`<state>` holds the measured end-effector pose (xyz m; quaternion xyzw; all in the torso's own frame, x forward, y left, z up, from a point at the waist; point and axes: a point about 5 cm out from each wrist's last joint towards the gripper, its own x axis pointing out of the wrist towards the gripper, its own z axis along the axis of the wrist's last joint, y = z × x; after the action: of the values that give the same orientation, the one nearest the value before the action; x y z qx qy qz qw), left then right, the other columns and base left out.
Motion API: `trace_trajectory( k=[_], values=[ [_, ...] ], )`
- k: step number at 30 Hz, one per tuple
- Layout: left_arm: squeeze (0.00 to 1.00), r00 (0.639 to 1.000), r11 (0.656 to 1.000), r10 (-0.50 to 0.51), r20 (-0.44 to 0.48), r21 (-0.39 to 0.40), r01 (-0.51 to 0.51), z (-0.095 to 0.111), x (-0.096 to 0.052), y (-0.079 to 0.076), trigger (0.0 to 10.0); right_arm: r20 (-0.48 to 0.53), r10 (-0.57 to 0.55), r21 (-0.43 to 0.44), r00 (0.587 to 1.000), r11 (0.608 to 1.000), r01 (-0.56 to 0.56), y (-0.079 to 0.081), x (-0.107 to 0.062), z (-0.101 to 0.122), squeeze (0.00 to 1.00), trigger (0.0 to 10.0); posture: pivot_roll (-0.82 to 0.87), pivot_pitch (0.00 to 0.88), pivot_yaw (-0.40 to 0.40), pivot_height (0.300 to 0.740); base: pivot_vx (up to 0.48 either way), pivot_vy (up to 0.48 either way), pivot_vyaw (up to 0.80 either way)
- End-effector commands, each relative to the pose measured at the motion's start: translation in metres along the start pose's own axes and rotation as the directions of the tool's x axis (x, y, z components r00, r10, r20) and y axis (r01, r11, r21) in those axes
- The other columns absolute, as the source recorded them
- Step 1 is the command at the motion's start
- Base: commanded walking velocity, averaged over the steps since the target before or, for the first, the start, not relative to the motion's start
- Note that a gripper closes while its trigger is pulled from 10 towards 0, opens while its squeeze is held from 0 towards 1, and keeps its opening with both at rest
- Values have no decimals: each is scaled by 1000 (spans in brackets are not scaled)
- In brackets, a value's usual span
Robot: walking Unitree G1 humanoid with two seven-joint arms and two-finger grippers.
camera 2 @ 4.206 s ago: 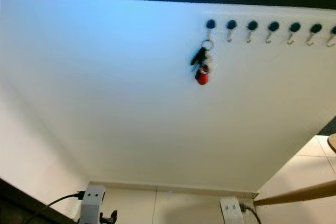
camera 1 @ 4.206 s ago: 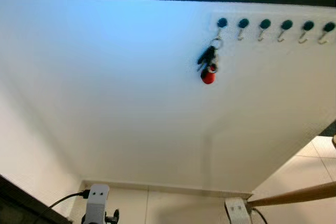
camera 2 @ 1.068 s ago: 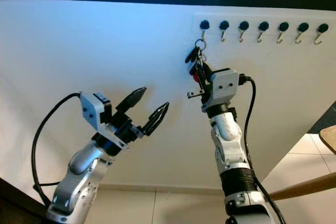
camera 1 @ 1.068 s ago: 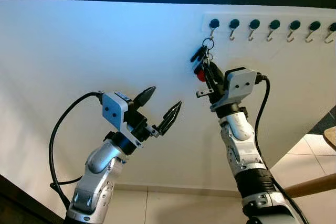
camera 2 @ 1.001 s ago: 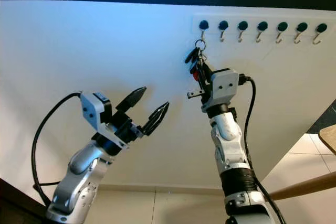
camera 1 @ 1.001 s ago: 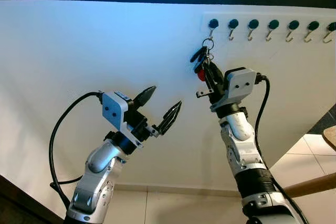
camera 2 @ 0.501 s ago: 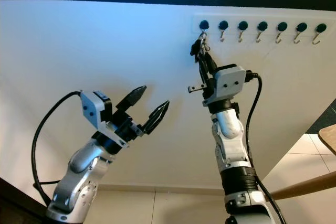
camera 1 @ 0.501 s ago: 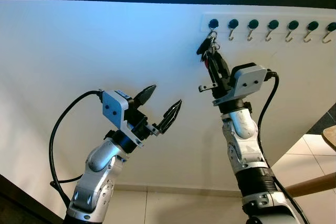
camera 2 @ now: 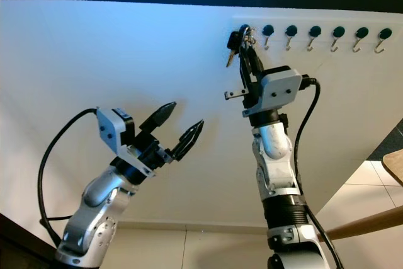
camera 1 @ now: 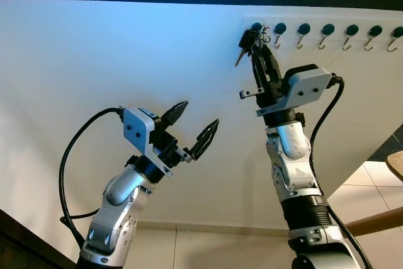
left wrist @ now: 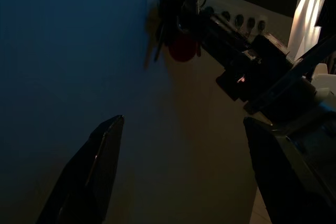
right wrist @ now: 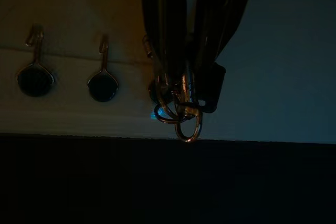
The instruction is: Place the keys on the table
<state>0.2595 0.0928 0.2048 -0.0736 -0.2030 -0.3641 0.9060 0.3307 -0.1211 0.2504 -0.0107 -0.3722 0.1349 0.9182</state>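
Note:
A bunch of keys with a red fob sits at the leftmost blue-knobbed hook of a rail on the white wall. My right gripper reaches up and is shut on the bunch, which it has pushed up to the hook's level; one key blade hangs down to the left. In the right wrist view the key rings stick out past the closed fingertips, right by the hook. I cannot tell whether the ring still sits over the hook. My left gripper is raised, open and empty, lower left of the keys.
Several more bare hooks run right along the rail. A wooden pole and a round tabletop edge show at the lower right over tiled floor. A dark furniture edge is at the lower left.
My right gripper has risen with the keys, lifting the bunch from hanging below the hook up to the hook's level. The left arm has risen into view.

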Motion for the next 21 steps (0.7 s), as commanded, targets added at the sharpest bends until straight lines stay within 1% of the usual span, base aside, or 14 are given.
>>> trace_trajectory(
  k=[1,4,5,6,7,8,11,12,14,17,18,19,20,21],
  values=[
    [0,1000,1000,-4,-8,-3,4,-1,-2,-1,10000,-31,64,25,997,998,-64,11,-7,-5,0,0,18,52,-11,740,0,0,0],
    [0,998,1000,16,-62,9,-15,-13,-14,4,10000,-82,76,19,994,997,-75,15,-29,-17,0,0,20,53,-15,740,0,0,0],
    [0,989,1000,15,-145,25,-11,-29,-32,6,10000,-146,84,12,986,996,-83,17,-56,-27,0,0,21,58,-15,740,0,0,0],
    [0,985,999,33,-170,24,-29,-34,-40,8,10000,-178,85,9,980,996,-85,16,-68,-32,0,0,20,58,-13,740,0,0,0],
    [0,985,999,33,-170,24,-29,-34,-40,8,10000,-178,85,9,980,996,-85,16,-68,-32,0,0,20,58,-13,740,0,0,0],
    [0,977,996,84,-197,27,-80,-41,-51,13,10000,-229,85,3,970,996,-87,15,-85,-38,0,0,20,58,-13,740,0,0,0],
    [0,971,993,118,-210,32,-113,-45,-56,17,10000,-257,82,-1,963,996,-85,14,-94,-42,0,0,16,64,-7,740,0,0,0],
    [0,946,979,205,-252,51,-199,-57,-71,25,10000,-348,39,-15,937,999,-48,7,-119,-55,0,0,16,67,-3,740,0,0,0],
    [0,902,958,286,-322,75,-277,-76,-89,32,10000,-458,-21,-30,889,1000,9,-1,-146,-71,0,0,16,66,2,740,0,0,0],
    [0,861,945,325,-391,89,-316,-91,-103,34,10000,-530,-71,-39,845,997,59,-7,-164,-81,0,0,15,64,3,740,0,0,0],
    [0,826,937,343,-448,99,-336,-103,-115,34,10000,-585,-105,-46,804,994,96,-10,-178,-88,0,0,15,64,3,740,0,0,0],
    [0,684,907,385,-620,118,-404,-139,-151,31,10000,-779,-159,-7,606,970,245,-14,-222,-114,0,5608,10,59,7,740,0,0,0],
    [0,684,907,385,-620,118,-404,-139,-151,31,10000,-779,-159,-7,606,970,245,-14,-222,-114,0,5608,10,59,7,740,0,0,0],
    [0,640,898,394,-659,128,-421,-147,-162,30,10000,-832,-163,11,530,951,309,-13,-237,-120,0,5608,10,59,7,740,0,0,0]
  ],
)
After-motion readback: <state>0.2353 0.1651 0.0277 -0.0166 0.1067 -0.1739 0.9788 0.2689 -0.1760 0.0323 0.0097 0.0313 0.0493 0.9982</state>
